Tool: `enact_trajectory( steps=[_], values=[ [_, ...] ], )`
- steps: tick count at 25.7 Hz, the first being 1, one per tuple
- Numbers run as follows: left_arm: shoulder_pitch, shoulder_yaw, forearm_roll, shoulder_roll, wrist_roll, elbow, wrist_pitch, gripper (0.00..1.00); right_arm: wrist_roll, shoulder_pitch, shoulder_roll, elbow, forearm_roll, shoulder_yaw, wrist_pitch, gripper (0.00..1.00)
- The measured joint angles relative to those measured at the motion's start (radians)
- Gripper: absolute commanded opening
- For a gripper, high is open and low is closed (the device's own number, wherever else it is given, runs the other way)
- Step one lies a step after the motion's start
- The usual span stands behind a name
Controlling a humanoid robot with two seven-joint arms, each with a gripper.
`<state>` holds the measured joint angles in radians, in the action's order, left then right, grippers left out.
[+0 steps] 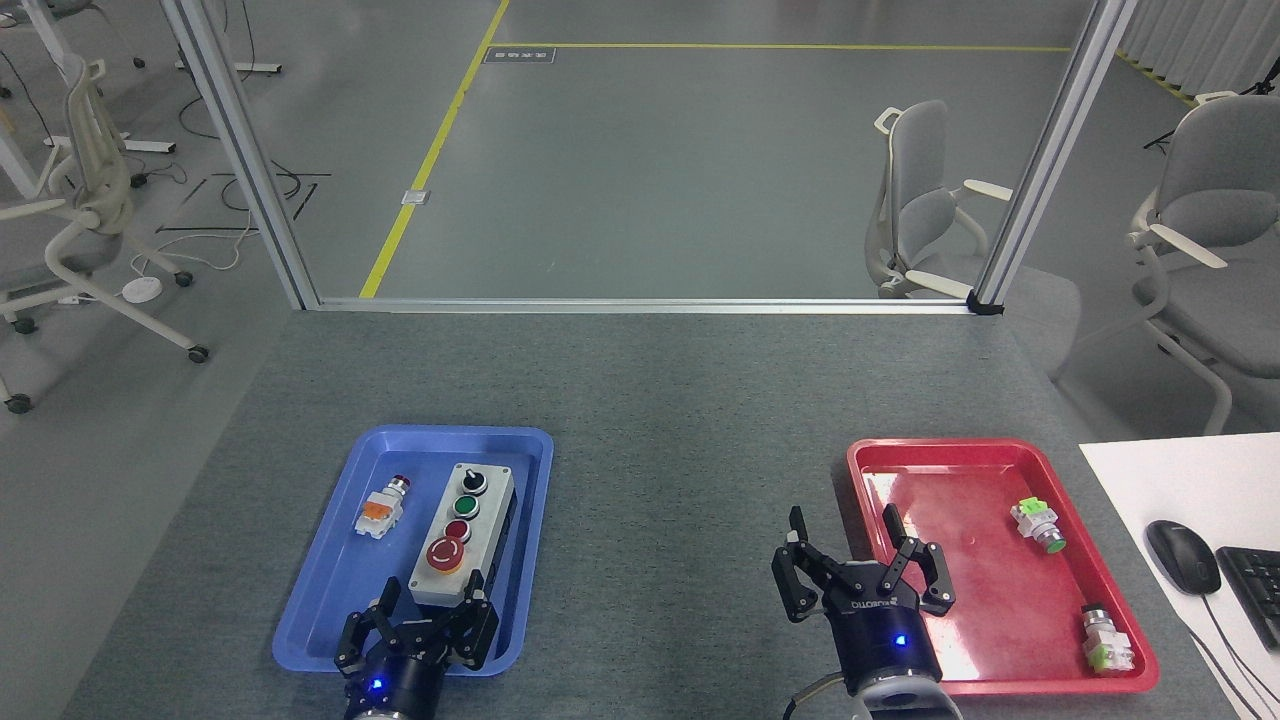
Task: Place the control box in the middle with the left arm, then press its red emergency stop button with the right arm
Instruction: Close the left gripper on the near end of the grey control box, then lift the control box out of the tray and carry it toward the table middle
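Observation:
The light grey control box (465, 535) lies in the blue tray (330, 570), its row of buttons running away from me. Nearest me on it is the red emergency stop button (446, 553) on a yellow ring. My left gripper (428, 596) stands open at the box's near end, one claw on each side of that end, with nothing gripped. Between the two trays stretches the middle (680, 480), bare grey speckled tabletop. At the red tray's left rim my right gripper (842, 535) is open and empty, its blue light on.
A small white-and-orange pushbutton (380, 512) lies left of the box in the blue tray. The red tray (1000, 680) holds two green-tipped pushbuttons (1037, 526) (1104, 640). A white desk with a mouse (1182, 556) and keyboard stands at the right. Chairs and a metal frame lie beyond the table.

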<state>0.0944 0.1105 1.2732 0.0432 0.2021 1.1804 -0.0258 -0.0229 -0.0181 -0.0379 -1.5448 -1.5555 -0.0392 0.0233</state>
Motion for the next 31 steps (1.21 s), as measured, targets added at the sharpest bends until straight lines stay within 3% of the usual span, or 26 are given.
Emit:
enact_trajectory(
  steps=[17,19,21,22,23,24,31],
  values=[
    [0.169,0.005,-0.002,-0.003,0.013,-0.259,0.01,0.97,0.003,0.0,0.005,0.0,-0.002,-0.001,-0.002,0.98],
    [0.182,0.007,-0.002,-0.003,0.013,-0.274,0.011,0.84,0.004,0.0,0.005,0.0,-0.003,-0.001,-0.002,0.98],
    [0.19,0.008,-0.002,-0.003,0.013,-0.28,0.014,0.6,0.004,0.0,0.006,0.0,-0.009,-0.002,-0.002,0.98],
    [0.195,0.009,-0.002,-0.002,0.012,-0.281,0.019,0.39,0.004,0.0,0.006,0.0,-0.012,-0.002,-0.002,0.98],
    [0.198,0.009,-0.002,0.001,0.012,-0.282,0.025,0.09,0.004,0.0,0.007,0.0,-0.015,-0.003,-0.002,0.98],
    [0.199,0.009,-0.004,0.005,0.011,-0.281,0.034,0.0,0.004,0.0,0.007,-0.001,-0.018,-0.003,-0.003,0.98],
    [0.2,-0.004,-0.035,0.019,-0.002,-0.233,0.131,0.0,0.006,0.0,0.007,0.0,-0.022,-0.002,-0.005,0.98]
  ],
)
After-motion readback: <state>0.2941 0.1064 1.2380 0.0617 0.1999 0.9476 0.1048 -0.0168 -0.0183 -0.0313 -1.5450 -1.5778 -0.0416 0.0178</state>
